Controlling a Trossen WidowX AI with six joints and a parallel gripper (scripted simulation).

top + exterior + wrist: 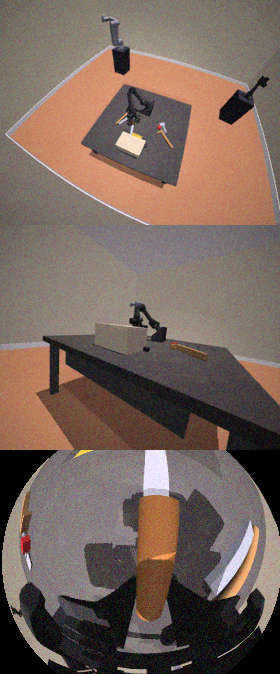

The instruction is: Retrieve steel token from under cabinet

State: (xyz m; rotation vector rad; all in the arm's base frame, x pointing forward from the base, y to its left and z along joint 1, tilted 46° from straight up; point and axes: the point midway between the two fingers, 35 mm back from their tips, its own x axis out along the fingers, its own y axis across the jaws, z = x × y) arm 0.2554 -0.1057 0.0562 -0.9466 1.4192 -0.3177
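My gripper (132,119) (137,321) is shut on a tool with an orange-brown handle (153,550) and a pale flat blade (154,465) (132,129). The blade lies roughly level, pointing toward the yellow marked area (138,135) in front of the beige cabinet (130,145) (119,337). The gripper hangs just behind that area, on the arm's side of the cabinet. The steel token does not show in any view.
A second wooden-handled tool (121,119) (240,562) lies on the table beside my gripper. A third tool with a wooden handle (166,140) (189,351), a grey head (163,125) and a red part (159,127) (26,543) lies to the right. A small dark object (146,349) lies by the cabinet corner.
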